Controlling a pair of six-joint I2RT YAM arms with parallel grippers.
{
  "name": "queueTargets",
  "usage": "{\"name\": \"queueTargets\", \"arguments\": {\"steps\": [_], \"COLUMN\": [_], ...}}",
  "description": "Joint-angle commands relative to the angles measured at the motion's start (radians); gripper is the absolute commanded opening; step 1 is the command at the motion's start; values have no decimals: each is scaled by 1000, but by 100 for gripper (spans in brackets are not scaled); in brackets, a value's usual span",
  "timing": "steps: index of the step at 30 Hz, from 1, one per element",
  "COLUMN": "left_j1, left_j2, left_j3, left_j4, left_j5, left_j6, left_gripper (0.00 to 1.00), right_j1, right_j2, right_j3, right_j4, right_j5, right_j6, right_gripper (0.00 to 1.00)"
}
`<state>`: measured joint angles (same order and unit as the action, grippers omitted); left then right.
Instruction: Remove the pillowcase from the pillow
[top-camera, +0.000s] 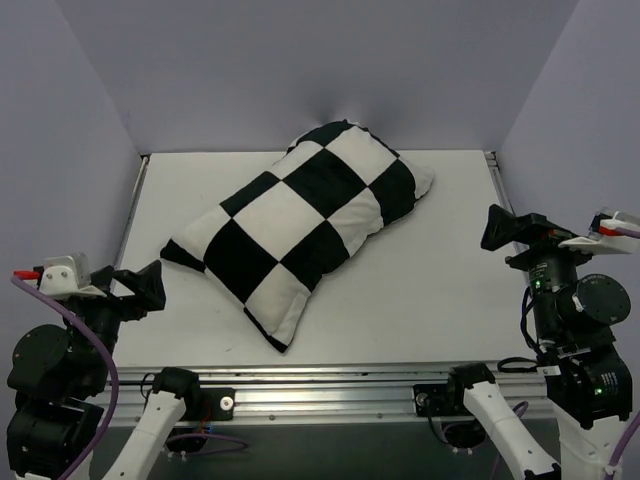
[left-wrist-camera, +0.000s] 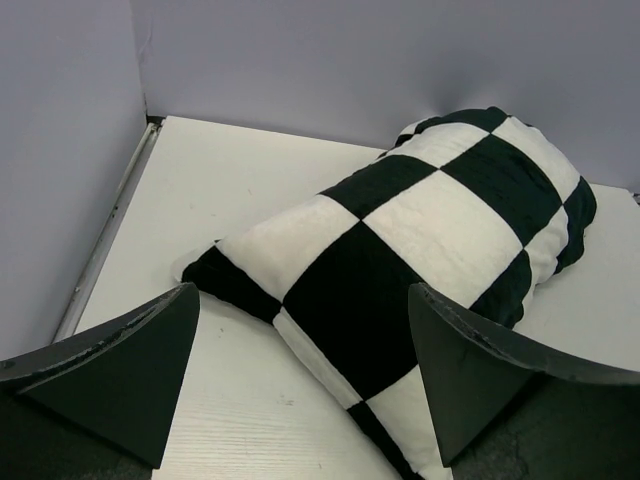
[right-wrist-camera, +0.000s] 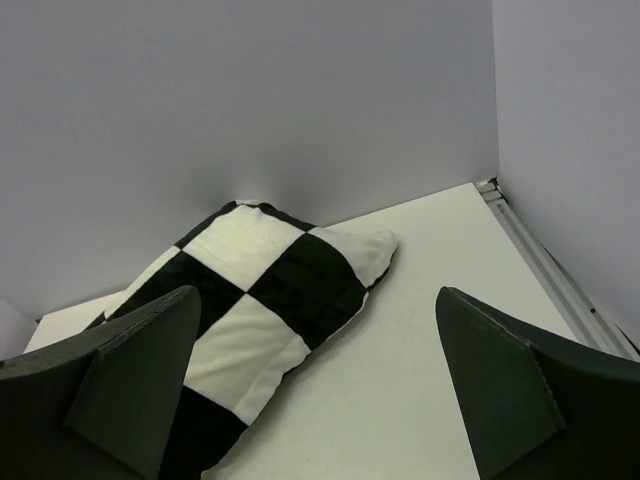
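The black and white checkered pillowcase (top-camera: 300, 230) lies diagonally across the middle of the white table, stuffed full; it also shows in the left wrist view (left-wrist-camera: 420, 240) and the right wrist view (right-wrist-camera: 260, 300). The plain white pillow is hidden inside it. My left gripper (top-camera: 150, 285) hovers open and empty near the table's front left, short of the case's near corner; its jaws stand wide apart (left-wrist-camera: 305, 375). My right gripper (top-camera: 505, 228) is open and empty at the right side, clear of the case (right-wrist-camera: 315, 385).
The white table (top-camera: 440, 290) is enclosed by grey-lilac walls at the back and both sides. A metal rail (top-camera: 330, 385) runs along the front edge above the arm bases. A rail strip also runs along the right table edge (right-wrist-camera: 545, 260).
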<state>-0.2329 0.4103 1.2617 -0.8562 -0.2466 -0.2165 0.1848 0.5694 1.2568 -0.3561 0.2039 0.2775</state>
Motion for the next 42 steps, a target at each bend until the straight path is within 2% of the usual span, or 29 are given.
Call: {"name": "queueTargets", "arguments": {"steps": [1, 6, 12, 14, 19, 24, 30, 38, 39, 40, 41, 42], "left_j1": [-2, -3, -2, -2, -3, -2, -2, 0, -2, -2, -3, -6], "left_j2": [33, 79, 200, 246, 392, 542, 720, 953, 999, 1019, 1039, 1053], "left_j3": [-4, -22, -59, -82, -107, -131, -128, 16, 21, 22, 16, 5], "left_j4": [11, -13, -1, 17, 124, 265, 393, 448, 448, 445, 442, 442], "left_j5": [30, 131, 227, 242, 295, 345, 337, 294, 293, 308, 325, 342], "left_j6": [-12, -12, -40, -50, -61, -99, -136, -44, -44, -50, -69, -84], "left_gripper": [94, 94, 94, 94, 94, 94, 94, 94, 94, 94, 94, 94], "right_j1": [5, 5, 4, 5, 11, 71, 197, 291, 300, 300, 300, 298], "right_j2": [12, 69, 239, 291, 395, 588, 850, 1078, 1090, 1098, 1112, 1113], "right_j3": [-22, -31, -23, -63, -235, -312, -313, -333, -339, -355, -364, -369], "right_j4": [60, 48, -9, 15, 238, 483, 760, 1019, 1054, 1069, 1088, 1098], "right_j5": [-24, -60, -192, -286, -481, -489, -474, -497, -498, -512, -523, -529], "right_j6": [22, 69, 153, 175, 296, 396, 466, 552, 557, 562, 563, 560], "right_gripper": [100, 100, 100, 100, 100, 100, 100, 99, 96, 87, 64, 54]}}
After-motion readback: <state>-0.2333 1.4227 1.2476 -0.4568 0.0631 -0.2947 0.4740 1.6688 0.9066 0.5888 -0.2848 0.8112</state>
